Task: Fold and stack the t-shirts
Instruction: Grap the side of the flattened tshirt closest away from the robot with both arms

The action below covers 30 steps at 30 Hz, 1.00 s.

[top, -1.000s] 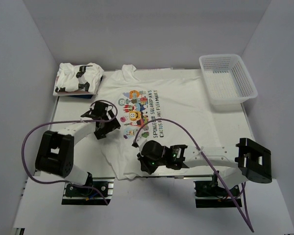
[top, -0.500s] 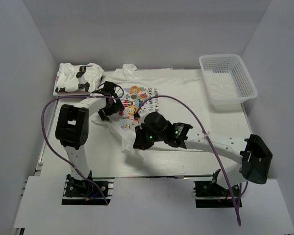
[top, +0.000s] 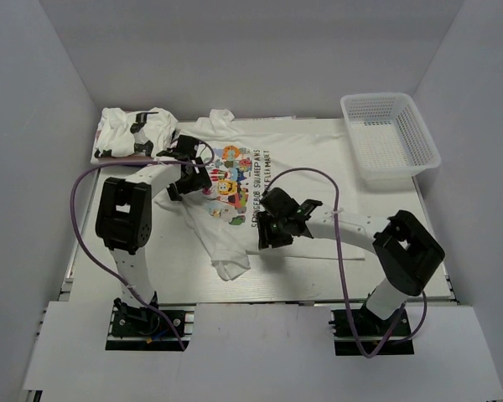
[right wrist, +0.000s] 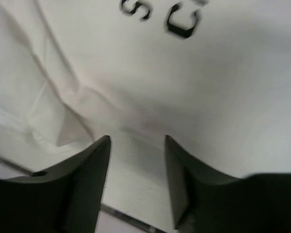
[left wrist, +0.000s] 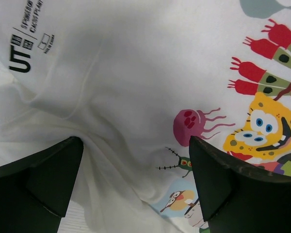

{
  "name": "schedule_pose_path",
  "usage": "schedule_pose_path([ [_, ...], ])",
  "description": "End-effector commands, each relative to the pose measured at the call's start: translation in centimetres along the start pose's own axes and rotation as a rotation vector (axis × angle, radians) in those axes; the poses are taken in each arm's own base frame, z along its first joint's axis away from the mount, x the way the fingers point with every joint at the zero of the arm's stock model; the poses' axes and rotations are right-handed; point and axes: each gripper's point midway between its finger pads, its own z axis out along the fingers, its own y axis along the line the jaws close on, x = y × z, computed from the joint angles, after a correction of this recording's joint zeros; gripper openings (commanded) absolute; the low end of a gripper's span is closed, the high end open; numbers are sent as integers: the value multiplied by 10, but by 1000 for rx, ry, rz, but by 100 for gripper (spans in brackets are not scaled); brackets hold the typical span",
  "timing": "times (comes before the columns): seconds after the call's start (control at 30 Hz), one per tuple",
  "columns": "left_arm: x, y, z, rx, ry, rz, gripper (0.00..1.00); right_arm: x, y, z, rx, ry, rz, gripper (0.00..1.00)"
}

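Observation:
The t-shirt with the cartoon print lies on the table, its left side gathered toward the middle and a crumpled tail trailing to the front. My left gripper hovers open over the left edge of the print, fingers wide apart with loose cloth under them. My right gripper is open at the shirt's front hem. Between its fingers I see bare table and the cloth edge, nothing held. Folded white t-shirts are piled at the back left.
A white mesh basket stands at the back right corner. The folded pile rests on a dark blue pad. White walls close in the table on three sides. Purple cables loop from both arms.
My right gripper dragged the shirt's front left part up and to the right, then opened and let it go. The left arm swung back toward the collar side.

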Motion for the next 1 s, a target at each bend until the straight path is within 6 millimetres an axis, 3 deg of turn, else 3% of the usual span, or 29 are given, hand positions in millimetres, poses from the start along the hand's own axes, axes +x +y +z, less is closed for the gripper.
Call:
schedule_pose_path([
  [0.0, -52, -8, -48, 53, -169, 25, 100, -57, -25, -43, 183, -294, 13, 58],
  [0.1, -60, -11, -66, 74, -177, 34, 100, -73, -42, -62, 266, -395, 3, 69],
  [0.13, -60, -15, -81, 101, -191, 37, 100, -72, -48, -62, 291, -400, -4, 72],
  [0.23, -41, -20, -103, 202, -190, 56, 100, -68, -68, -64, 352, -401, 22, 76],
  [0.27, -21, -14, -122, 271, -191, 59, 100, -64, -74, -64, 370, -403, 26, 80],
  [0.33, -6, -13, -142, 362, -224, 10, 100, -62, -90, -64, 394, -401, 65, 82],
  [0.37, 31, -3, -133, 389, -153, 6, 100, -61, -94, -65, 399, -405, 75, 84],
  [0.4, 39, -2, -159, 467, -198, -3, 100, -57, -107, -63, 413, -398, 96, 84],
  [0.43, 72, 4, -149, 501, -128, -31, 100, -56, -107, -63, 397, -398, 103, 84],
  [0.5, 101, 5, -155, 578, -92, -37, 100, -52, -116, -63, 398, -391, 108, 86],
  [0.53, 128, 6, -157, 637, -46, -36, 100, -51, -123, -63, 403, -383, 129, 87],
  [0.63, 157, -4, -161, 726, 16, -52, 100, -48, -132, -66, 387, -378, 177, 90],
  [0.77, 176, -11, -156, 682, 75, -4, 100, -40, -134, -61, 321, -363, 213, 90],
  [0.97, 219, -21, -128, 585, 207, 126, 100, -37, -130, -53, 220, -333, 232, 90],
])
